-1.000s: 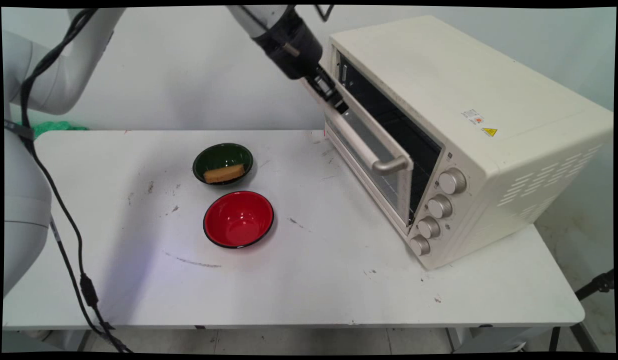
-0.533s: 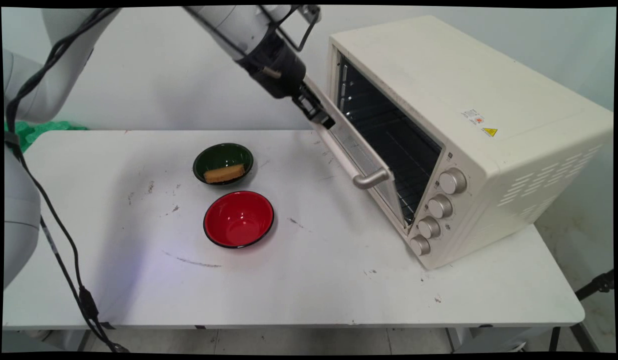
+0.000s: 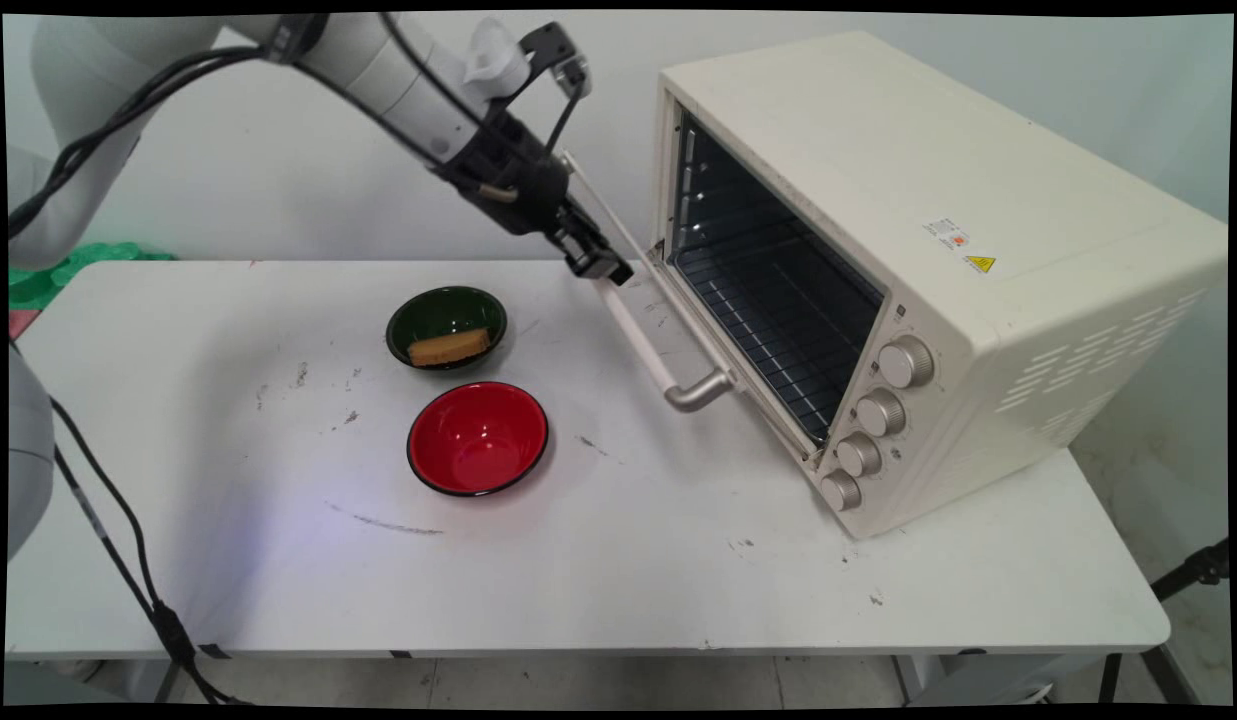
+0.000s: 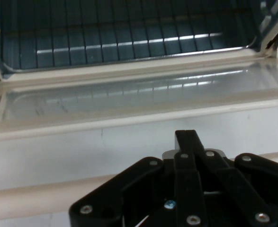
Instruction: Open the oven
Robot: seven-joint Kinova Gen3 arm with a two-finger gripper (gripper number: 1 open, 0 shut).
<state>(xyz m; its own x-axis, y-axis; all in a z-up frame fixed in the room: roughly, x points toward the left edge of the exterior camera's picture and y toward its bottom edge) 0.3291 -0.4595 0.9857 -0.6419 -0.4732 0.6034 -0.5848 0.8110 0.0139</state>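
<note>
Your pincer [image 3: 600, 268], fingers closed together, rests at the top edge of the oven door [image 4: 129, 101], which hangs half open from the oven [image 3: 938, 250] on the bench [image 3: 278, 560]; judge it stiff, hinged, best gripped by its metal handle [image 3: 668, 375].

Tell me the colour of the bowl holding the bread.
Dark green; the bowl shows best in the main view.

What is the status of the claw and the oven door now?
Claw at door handle, grip state unclear. Oven door roughly half open. Nothing in the way.
</note>
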